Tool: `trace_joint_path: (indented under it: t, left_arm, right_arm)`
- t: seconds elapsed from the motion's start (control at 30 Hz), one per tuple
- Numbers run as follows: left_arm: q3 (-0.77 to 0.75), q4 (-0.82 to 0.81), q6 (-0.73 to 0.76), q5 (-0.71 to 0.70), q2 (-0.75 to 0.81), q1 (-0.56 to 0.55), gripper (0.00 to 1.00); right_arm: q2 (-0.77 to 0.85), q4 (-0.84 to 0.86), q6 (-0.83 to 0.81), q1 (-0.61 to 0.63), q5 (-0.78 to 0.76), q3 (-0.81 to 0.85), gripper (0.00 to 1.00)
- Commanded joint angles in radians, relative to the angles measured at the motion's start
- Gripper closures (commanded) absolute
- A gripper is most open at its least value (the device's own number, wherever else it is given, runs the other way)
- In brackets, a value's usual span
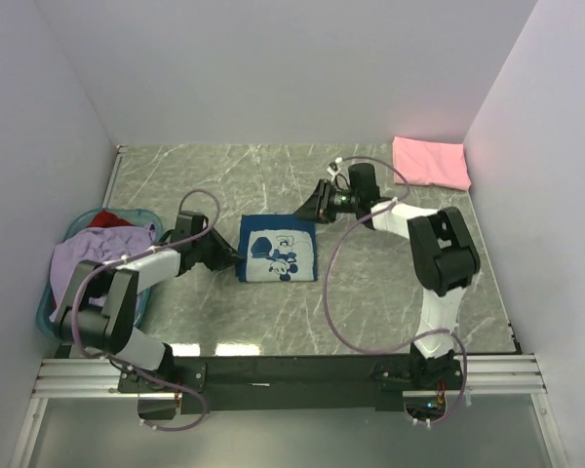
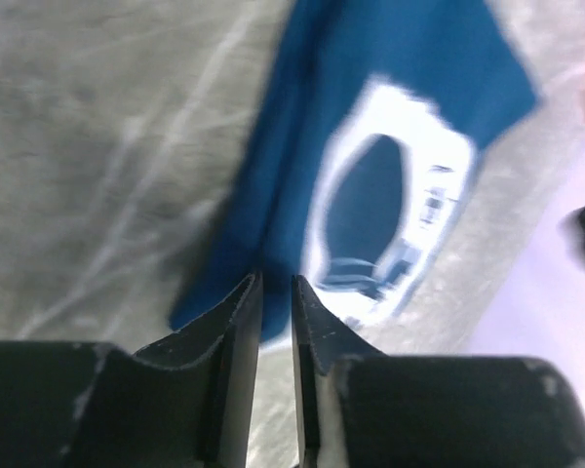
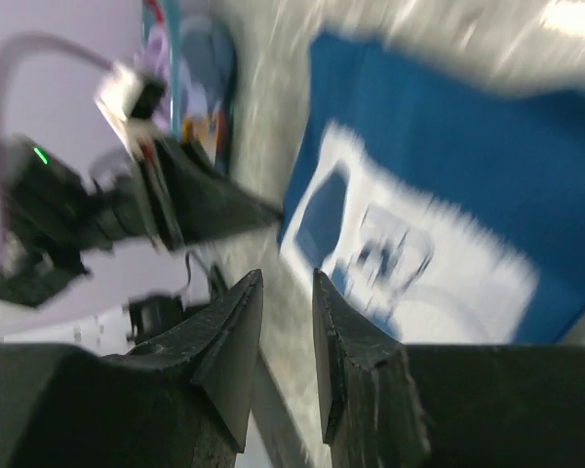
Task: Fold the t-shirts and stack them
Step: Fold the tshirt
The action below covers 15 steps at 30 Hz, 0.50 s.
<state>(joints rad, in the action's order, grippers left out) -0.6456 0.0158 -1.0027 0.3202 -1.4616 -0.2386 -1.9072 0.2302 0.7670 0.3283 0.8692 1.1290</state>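
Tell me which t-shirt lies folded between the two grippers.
The navy blue cloth t-shirt with the pale print, mid-table; the pink one is far right, the lavender and red ones are in the basket.

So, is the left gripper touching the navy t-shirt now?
Cannot tell. In the top external view the left gripper ends at the left edge of the navy t-shirt, and the left wrist view is too blurred to show contact or a gap.

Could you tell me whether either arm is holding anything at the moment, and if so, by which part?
Nothing is held. The left gripper and the right gripper each show a narrow empty gap, clear of the folded navy t-shirt.
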Motion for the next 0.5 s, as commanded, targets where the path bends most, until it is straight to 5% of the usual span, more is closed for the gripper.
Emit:
trace_joint_path:
  t: [0.0, 0.23, 0.47]
  left_arm:
    - [-0.006, -0.010, 0.018, 0.003, -0.060, 0.002, 0.77]
    - [0.043, 0.038, 0.016, -0.038, -0.057, 0.013, 0.79]
    - [0.014, 0.180, 0.096, -0.164, 0.087, 0.022, 0.70]
  right_arm:
    - [-0.134, 0.014, 0.029, -0.031, -0.027, 0.101, 0.66]
    - [-0.349, 0.093, 0.097, -0.069, -0.012, 0.190, 0.65]
    - [-0.296, 0.123, 0.094, -0.103, 0.007, 0.144, 0.65]
